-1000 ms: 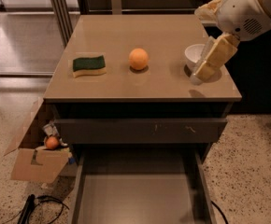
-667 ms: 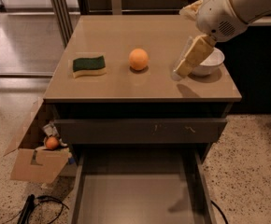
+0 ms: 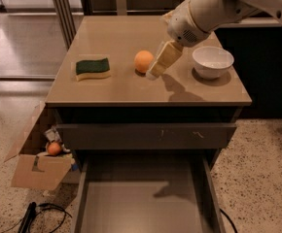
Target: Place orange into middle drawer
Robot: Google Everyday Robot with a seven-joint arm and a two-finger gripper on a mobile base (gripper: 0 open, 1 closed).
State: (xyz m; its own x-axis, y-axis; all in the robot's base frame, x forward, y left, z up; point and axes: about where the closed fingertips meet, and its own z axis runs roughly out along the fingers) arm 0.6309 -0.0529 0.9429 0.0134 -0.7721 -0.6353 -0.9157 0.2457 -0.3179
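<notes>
The orange (image 3: 143, 61) is a smooth, pale orange ball resting on the tan cabinet top (image 3: 131, 89). My gripper (image 3: 156, 69) hangs from the white arm coming in from the upper right. Its tip sits just to the right of the orange, close beside it and a little above the surface. The middle drawer (image 3: 141, 200) is pulled out below the cabinet front, with a flat grey-brown floor and nothing in it.
A green and yellow sponge (image 3: 92, 68) lies on the left of the top. A white bowl (image 3: 212, 60) stands on the right. The dark upper drawer front (image 3: 146, 135) is shut. A cardboard box (image 3: 36, 161) holding a small reddish-orange ball (image 3: 54, 148) sits on the floor at left.
My gripper has swung left from beside the white bowl across the cabinet top to the orange's right side. The bowl is now uncovered. The orange has not moved.
</notes>
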